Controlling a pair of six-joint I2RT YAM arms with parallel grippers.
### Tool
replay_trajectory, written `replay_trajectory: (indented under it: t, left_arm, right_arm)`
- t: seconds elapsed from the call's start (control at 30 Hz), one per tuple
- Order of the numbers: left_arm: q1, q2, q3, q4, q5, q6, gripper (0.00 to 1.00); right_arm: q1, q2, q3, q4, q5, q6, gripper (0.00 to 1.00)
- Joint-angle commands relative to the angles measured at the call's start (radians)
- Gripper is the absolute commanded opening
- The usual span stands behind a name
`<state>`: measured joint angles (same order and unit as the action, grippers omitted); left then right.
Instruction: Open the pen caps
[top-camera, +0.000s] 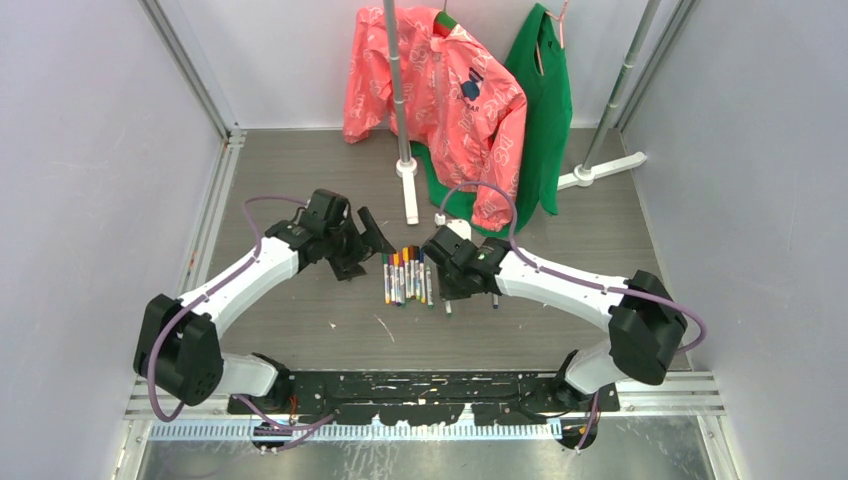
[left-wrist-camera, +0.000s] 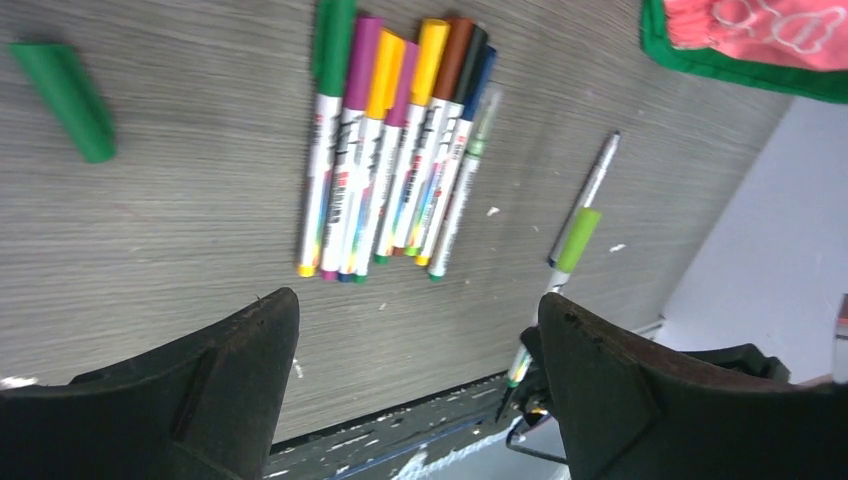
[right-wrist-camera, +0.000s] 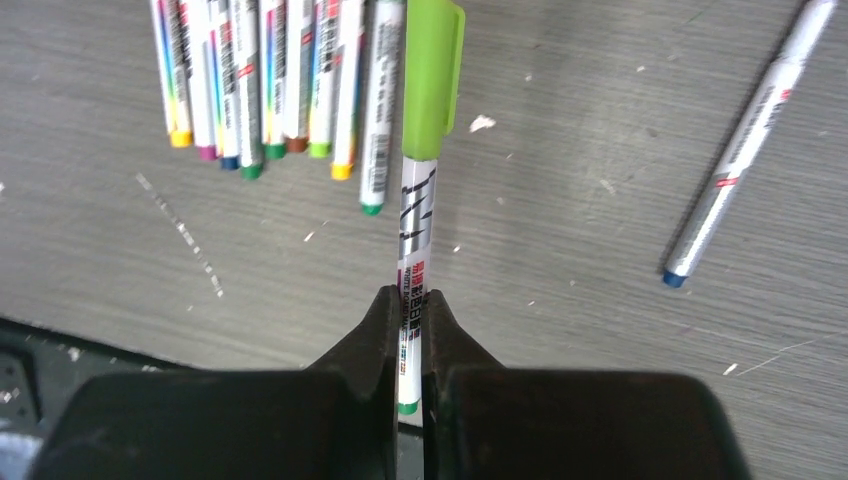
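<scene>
Clamps the right claw (right-wrist-camera: 410, 330) on the barrel of one pen (right-wrist-camera: 418, 230), leaving its lime cap (right-wrist-camera: 432, 80) free beside the row of pens (right-wrist-camera: 270, 80) on the counter (right-wrist-camera: 580, 340); holds the left claw (left-wrist-camera: 415, 310) spread wide nearby. Probably set to pull that cap.

Bright, even light; soft shadows; left wrist view slightly blurred.

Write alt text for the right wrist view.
The right gripper is shut on the white barrel of a pen with a lime-green cap. A row of pens lies left of it on the grey table, a lone pen to the right.
</scene>
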<state>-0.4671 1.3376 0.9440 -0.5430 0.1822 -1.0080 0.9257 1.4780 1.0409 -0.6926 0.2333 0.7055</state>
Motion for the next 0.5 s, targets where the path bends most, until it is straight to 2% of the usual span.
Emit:
replay_trajectory:
  t: [0.0, 0.23, 0.47]
  left_arm:
    - [-0.039, 0.02, 0.009, 0.129, 0.081, -0.04, 0.89]
    - [-0.093, 0.065, 0.036, 0.156, 0.082, -0.066, 0.88]
    - [-0.137, 0.116, 0.053, 0.163, 0.064, -0.094, 0.81]
  right_arm:
    - [0.018, -0.034, 0.01, 0.01, -0.111, -0.005, 0.01]
    - [0.041, -0.033, 0.039, 0.053, -0.191, 0.006, 0.01]
    - [0.055, -0.018, 0.08, 0.073, -0.22, 0.015, 0.01]
